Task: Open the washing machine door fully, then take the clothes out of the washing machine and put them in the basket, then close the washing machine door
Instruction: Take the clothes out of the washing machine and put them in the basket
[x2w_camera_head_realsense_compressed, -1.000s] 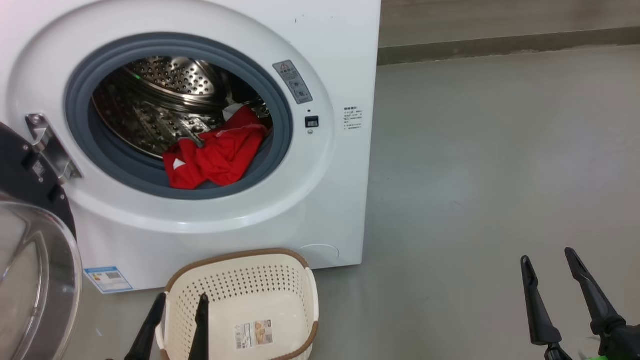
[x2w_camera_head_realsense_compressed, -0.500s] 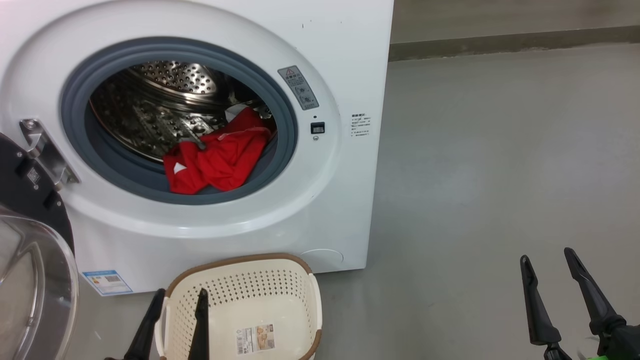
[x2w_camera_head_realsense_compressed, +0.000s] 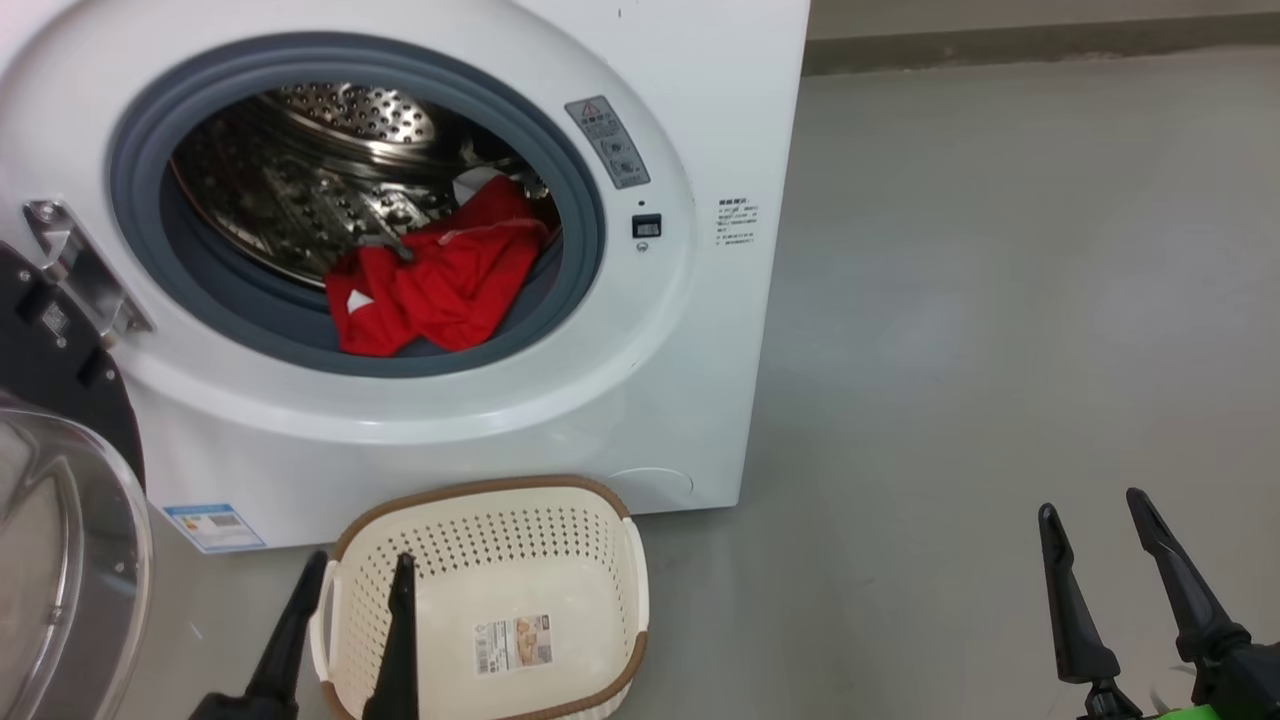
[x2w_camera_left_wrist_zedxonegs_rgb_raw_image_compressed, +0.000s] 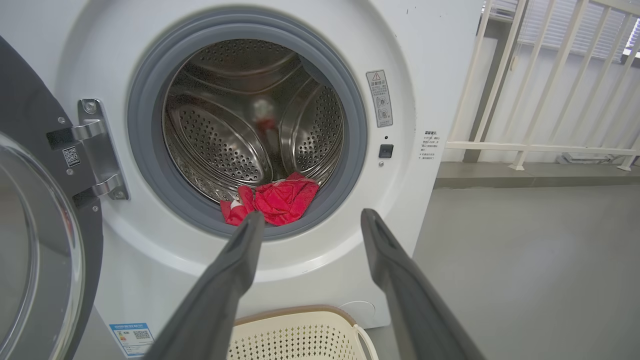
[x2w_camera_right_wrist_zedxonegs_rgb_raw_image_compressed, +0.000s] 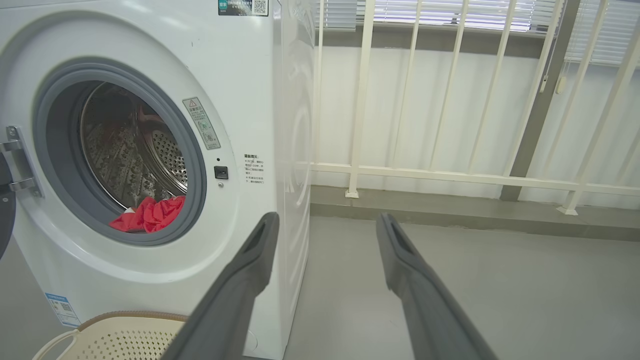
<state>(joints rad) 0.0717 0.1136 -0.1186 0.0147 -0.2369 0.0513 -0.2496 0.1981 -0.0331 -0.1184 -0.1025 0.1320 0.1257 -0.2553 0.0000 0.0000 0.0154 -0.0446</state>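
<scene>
Red clothes (x2w_camera_head_realsense_compressed: 435, 290) heaped low in the washing machine (x2w_camera_head_realsense_compressed: 400, 440) mouth, well above and beyond left pincer (x2w_camera_head_realsense_compressed: 360, 557), fingers spread wide over the basket (x2w_camera_head_realsense_compressed: 480, 487) rim (nothing held). Off over bare grey floor (x2w_camera_head_realsense_compressed: 950, 300), right pincer (x2w_camera_head_realsense_compressed: 1091, 502) likewise apart. At left, washing machine door (x2w_camera_head_realsense_compressed: 60, 560) swung open. White railing (x2w_camera_right_wrist_zedxonegs_rgb_raw_image_compressed: 361, 100) behind.

Clothes (x2w_camera_head_realsense_compressed: 440, 285) in washing machine (x2w_camera_head_realsense_compressed: 640, 400) drum; basket (x2w_camera_head_realsense_compressed: 480, 495) before machine; door (x2w_camera_head_realsense_compressed: 60, 520) left.

The left gripper (x2w_camera_head_realsense_compressed: 361, 557) and right gripper (x2w_camera_head_realsense_compressed: 1091, 503) each bear two long, tapered black fingers (x2w_camera_head_realsense_compressed: 1072, 620).
</scene>
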